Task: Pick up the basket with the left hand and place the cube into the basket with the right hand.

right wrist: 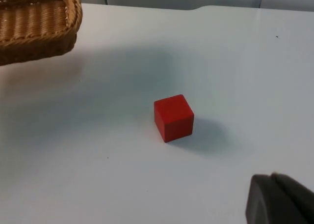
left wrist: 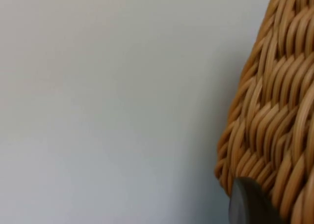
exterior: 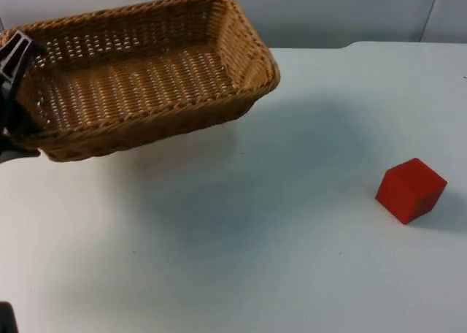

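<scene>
While L gripper [exterior: 11, 103] grips basket [exterior: 146, 77] | cube [exterior: 410, 190] on table [exterior: 255, 260]; well apart

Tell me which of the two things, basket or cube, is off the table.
The basket: the left gripper holds it tilted, a shadow beneath it. The red cube rests on the table.

Setting: robot test bench in a lab-type room, not a home or a shop. Evidence: plain white table top [exterior: 241, 260] with no cloth and no household clutter, ending at a grey partition wall [exterior: 328, 12] built of flat panels with a visible seam behind the table's far edge. Well apart are two bare test props: a woven wicker basket [exterior: 146, 77] held off the table and a plain red cube [exterior: 410, 190] on the table. Lighting is even, shadows soft.
</scene>
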You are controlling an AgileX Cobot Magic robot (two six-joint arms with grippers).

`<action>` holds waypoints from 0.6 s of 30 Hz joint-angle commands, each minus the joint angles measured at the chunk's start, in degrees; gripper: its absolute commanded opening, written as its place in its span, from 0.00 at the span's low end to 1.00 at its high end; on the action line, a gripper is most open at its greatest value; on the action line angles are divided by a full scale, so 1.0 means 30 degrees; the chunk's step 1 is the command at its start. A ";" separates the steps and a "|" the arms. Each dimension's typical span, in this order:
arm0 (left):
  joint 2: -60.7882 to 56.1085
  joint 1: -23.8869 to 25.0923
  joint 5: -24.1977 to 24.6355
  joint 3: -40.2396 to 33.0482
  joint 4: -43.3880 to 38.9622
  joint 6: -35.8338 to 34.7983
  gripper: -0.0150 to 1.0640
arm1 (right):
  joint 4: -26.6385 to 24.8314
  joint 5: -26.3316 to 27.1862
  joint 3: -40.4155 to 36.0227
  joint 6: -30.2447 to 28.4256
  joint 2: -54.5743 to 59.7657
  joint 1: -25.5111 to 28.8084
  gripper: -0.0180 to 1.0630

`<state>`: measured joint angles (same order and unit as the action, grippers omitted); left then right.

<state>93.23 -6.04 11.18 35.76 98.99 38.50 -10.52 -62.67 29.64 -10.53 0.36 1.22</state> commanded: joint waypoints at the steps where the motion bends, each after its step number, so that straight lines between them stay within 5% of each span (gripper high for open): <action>1: -0.0451 -0.0139 0.0142 -0.0385 0.0320 -0.0559 0.01 | 0.0057 0.0111 -0.0080 0.0015 -0.0119 -0.0056 0.01; 12: -0.0481 -0.0139 0.3851 -0.0621 0.0320 -0.1482 0.01 | 0.0057 0.0111 -0.0080 0.0015 -0.0119 -0.0056 0.01; 18: -0.1273 -0.0903 0.2346 -0.1440 0.0320 -0.2699 0.01 | 0.0057 0.0111 -0.0080 0.0015 -0.0119 -0.0056 0.01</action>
<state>90.76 -7.95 18.74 32.03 99.19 31.60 -10.52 -62.67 29.64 -10.53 0.36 1.22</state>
